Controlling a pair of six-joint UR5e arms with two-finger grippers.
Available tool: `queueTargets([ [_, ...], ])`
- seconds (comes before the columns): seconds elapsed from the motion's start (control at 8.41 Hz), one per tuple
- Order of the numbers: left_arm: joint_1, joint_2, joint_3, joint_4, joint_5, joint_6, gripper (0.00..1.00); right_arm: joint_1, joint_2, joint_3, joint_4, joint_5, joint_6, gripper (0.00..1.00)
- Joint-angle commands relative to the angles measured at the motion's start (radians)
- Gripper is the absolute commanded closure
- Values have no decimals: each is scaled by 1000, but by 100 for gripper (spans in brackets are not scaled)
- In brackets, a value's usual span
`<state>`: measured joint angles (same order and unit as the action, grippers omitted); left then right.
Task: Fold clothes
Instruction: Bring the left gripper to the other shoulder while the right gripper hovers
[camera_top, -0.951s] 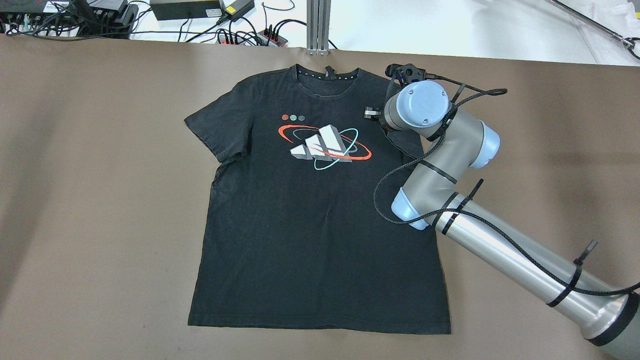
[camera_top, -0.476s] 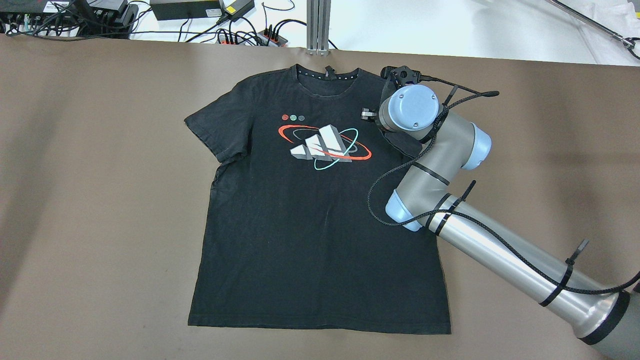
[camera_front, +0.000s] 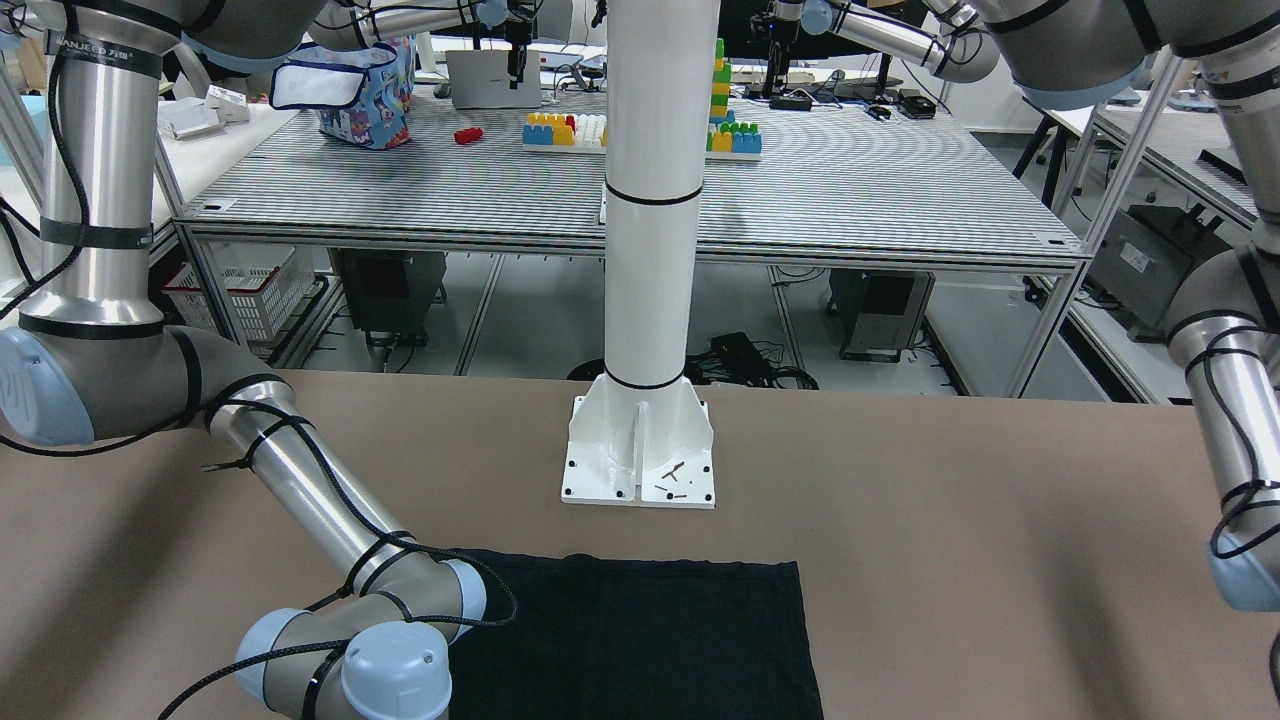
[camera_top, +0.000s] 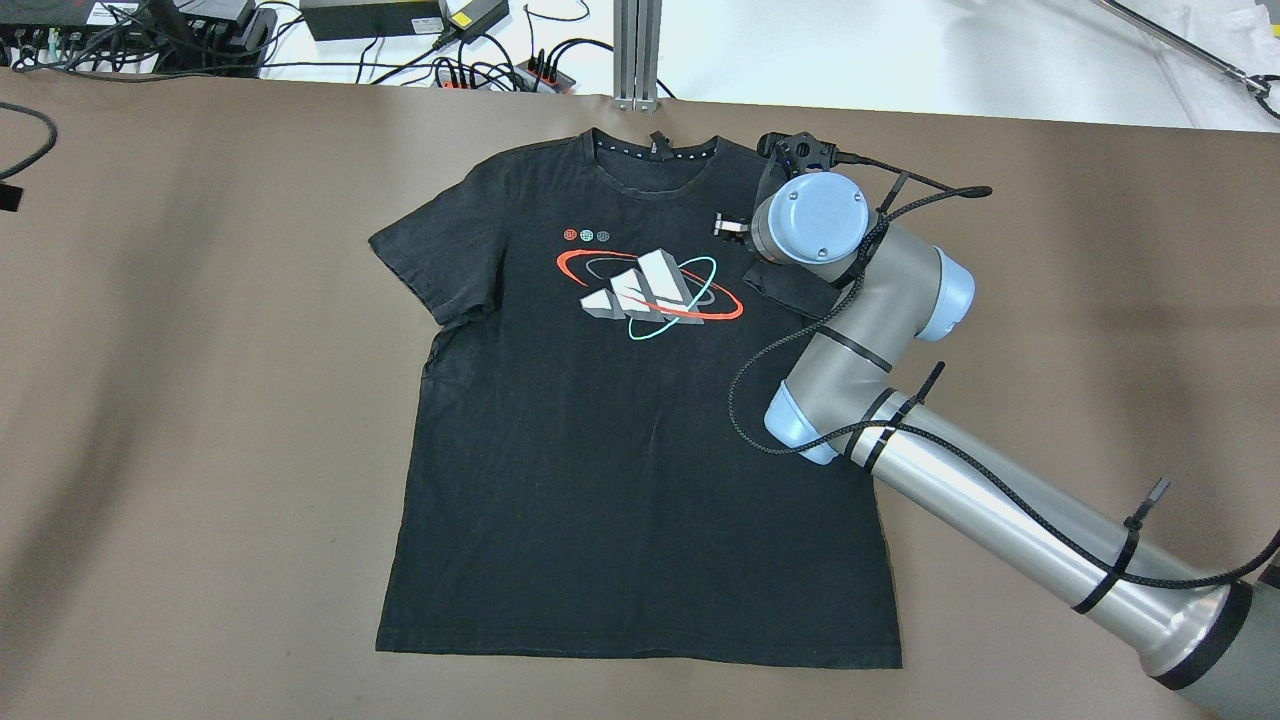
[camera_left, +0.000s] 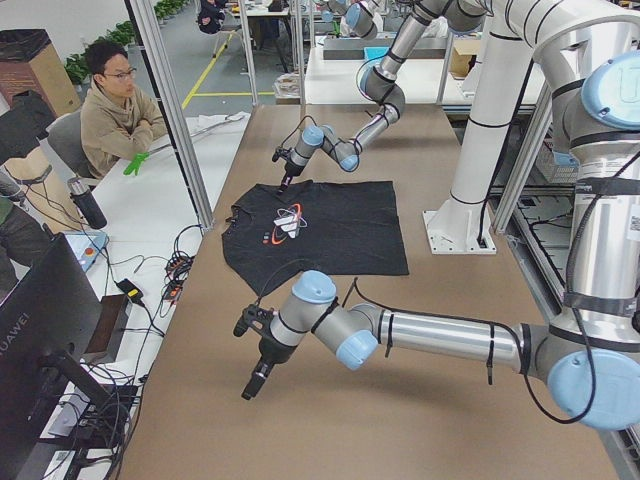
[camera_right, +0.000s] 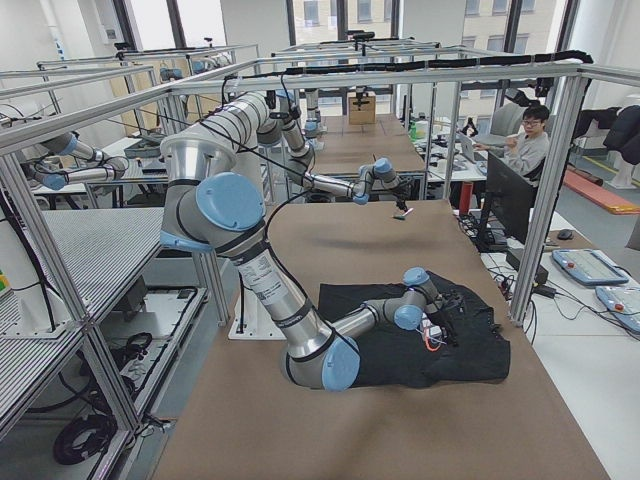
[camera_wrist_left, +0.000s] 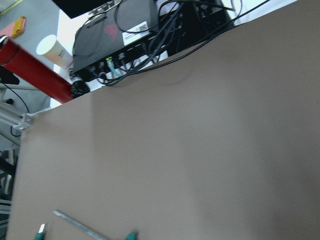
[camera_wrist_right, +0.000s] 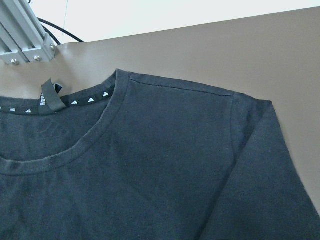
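Nearest the robot stands a white post (camera_front: 650, 200), bolted to the brown desk (camera_top: 200, 400). Just past its foot lies the straight bottom edge of the black T-shirt (camera_top: 620, 480). The shirt is spread flat in the middle of the desk, front side up, with its bottom near and its neck far. On the chest is a picture (camera_top: 648, 290) of white stripes with red and green rings around them. The left sleeve (camera_top: 435, 255) lies flat and sticks out to the side.

The right arm (camera_top: 1000, 510) reaches in from the near right and crosses the shirt's right edge. Its blue-capped wrist (camera_top: 815, 215) sits over the right sleeve (camera_top: 790, 290) and hides most of it. The right pincer (camera_left: 289, 178) points down at that sleeve. I cannot tell if it is open, closed or holding cloth.

The left pincer (camera_left: 250, 392) hangs over bare desk, well to the left of the shirt. I cannot tell if it is open or closed either.

Farther away is the collar (camera_wrist_right: 75, 145), close to the desk's far edge. Beyond that edge sit black boxes and cables (camera_top: 480, 60).
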<state>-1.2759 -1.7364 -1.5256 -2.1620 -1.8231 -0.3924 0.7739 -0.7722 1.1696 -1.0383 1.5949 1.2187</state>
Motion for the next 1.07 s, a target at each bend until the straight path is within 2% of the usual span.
queueTargets([
  [0.0, 143, -232, 152, 39, -101, -172, 13, -1, -5, 12, 3, 0, 58, 10],
  [0.12, 151, -353, 270, 34, -196, -216, 24, -1, -7, 15, 3, 0, 58, 11],
  [0.24, 179, -450, 376, 28, -250, -277, 32, -1, -10, 19, 3, 0, 59, 11],
  [0.36, 194, -503, 431, 24, -257, -313, 38, -1, -10, 28, 4, 0, 62, 11],
  [0.59, 253, -541, 481, -22, -259, -394, 47, -1, -22, 30, 6, 0, 58, 11],
  [0.95, 288, -545, 507, -55, -259, -450, 53, -1, -30, 30, 9, 0, 58, 11],
])
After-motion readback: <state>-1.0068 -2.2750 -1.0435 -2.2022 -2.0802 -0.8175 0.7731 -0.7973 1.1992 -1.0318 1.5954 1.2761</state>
